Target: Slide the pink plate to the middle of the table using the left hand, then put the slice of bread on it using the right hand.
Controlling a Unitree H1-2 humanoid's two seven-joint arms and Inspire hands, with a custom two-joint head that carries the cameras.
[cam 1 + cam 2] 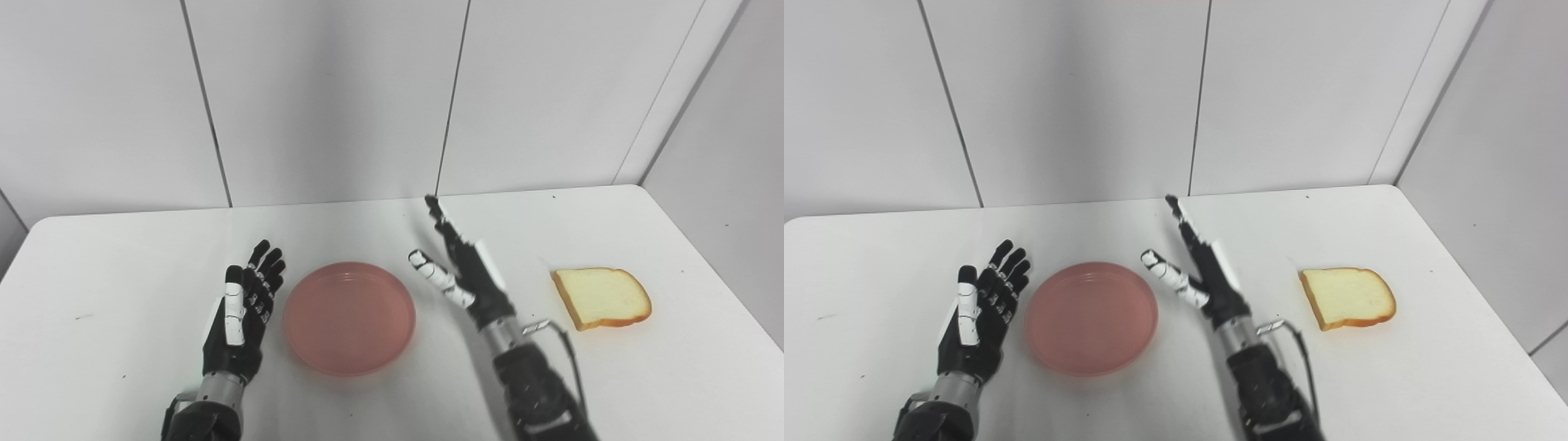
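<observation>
Both hands' fingers spread, holding nothing: left hand (240,316) just beside the pink plate (349,317) near mid-table, right hand (465,272) between plate and slice of bread (601,297). Bread likely light, soft, crushable; grip gently by its crust edges.

We see the plate (349,318), a round, shallow pink dish with a low rim, lying flat and empty near the middle of the desk (122,269). The bread (601,297), a pale slice with a golden crust, lies flat well to the plate's right, apart from it.
</observation>
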